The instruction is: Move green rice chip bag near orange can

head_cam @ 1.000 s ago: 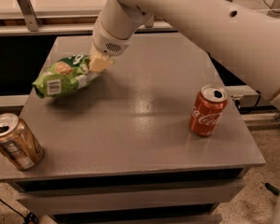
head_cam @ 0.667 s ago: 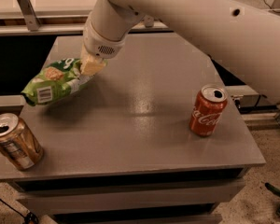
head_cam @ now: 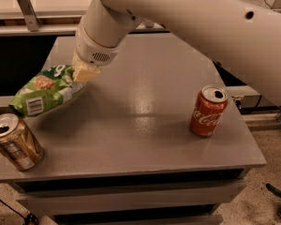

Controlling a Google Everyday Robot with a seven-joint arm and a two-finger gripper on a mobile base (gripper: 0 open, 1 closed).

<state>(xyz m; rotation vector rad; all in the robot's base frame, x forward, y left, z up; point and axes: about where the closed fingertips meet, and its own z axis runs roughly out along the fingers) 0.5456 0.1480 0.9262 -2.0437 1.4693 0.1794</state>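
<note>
Now | gripper (head_cam: 85, 72) over table (head_cam: 145, 116) left, starting to release green rice chip bag (head_cam: 46, 91) | crinkly, barcode showing

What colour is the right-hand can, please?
Red Coca-Cola can, camera view; gripper holds green rice chip bag at left.

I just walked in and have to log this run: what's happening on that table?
The robot arm's gripper has its jaws starting to open on the green rice chip bag, holding it over the left side of the table, apparently off the surface. The orange can stands at the front left corner, close to the bag's lower end. A red Coca-Cola can stands alone on the right.
</note>
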